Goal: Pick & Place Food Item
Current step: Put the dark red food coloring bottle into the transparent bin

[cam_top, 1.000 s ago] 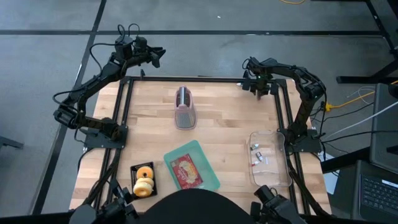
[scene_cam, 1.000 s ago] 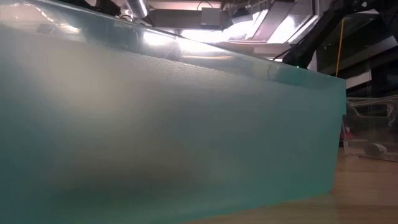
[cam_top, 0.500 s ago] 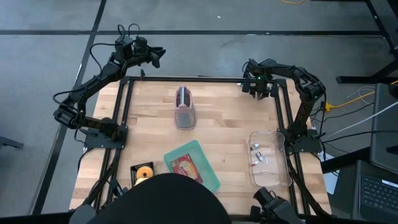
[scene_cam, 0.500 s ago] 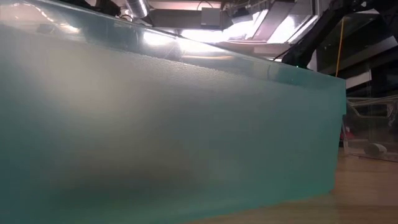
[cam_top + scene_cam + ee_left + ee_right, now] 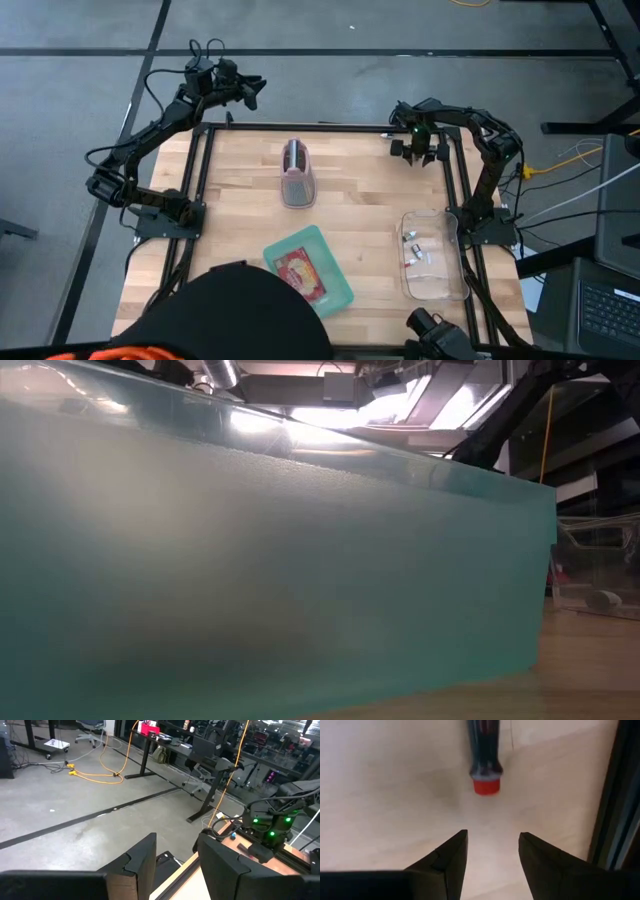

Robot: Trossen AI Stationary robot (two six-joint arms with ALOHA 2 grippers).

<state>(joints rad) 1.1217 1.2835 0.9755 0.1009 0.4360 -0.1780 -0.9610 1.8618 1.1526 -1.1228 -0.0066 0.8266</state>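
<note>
A dark bottle point(image 5: 481, 745) with a red cap point(image 5: 486, 786) lies on its side on the wooden table, just ahead of my right gripper point(image 5: 492, 837). That gripper point(image 5: 418, 150) points down near the table's far right corner, open, with only bare wood between its fingers. A red food packet point(image 5: 300, 272) lies flat in a teal tray point(image 5: 340, 290) near the front middle. My left gripper point(image 5: 255, 88) hovers beyond the far left corner, open and holding nothing point(image 5: 177, 840).
A pink and grey object point(image 5: 297, 175) lies at the far middle. A clear container point(image 5: 440, 275) with small items stands at the right. A person's dark head and shoulders point(image 5: 235, 320) cover the near left edge. The teal tray's wall point(image 5: 300, 560) fills the low view.
My right gripper has shifted a little toward the table's near edge and tipped further down. The person has leaned in over the near edge and now hides the black tray of donuts that showed at the front left.
</note>
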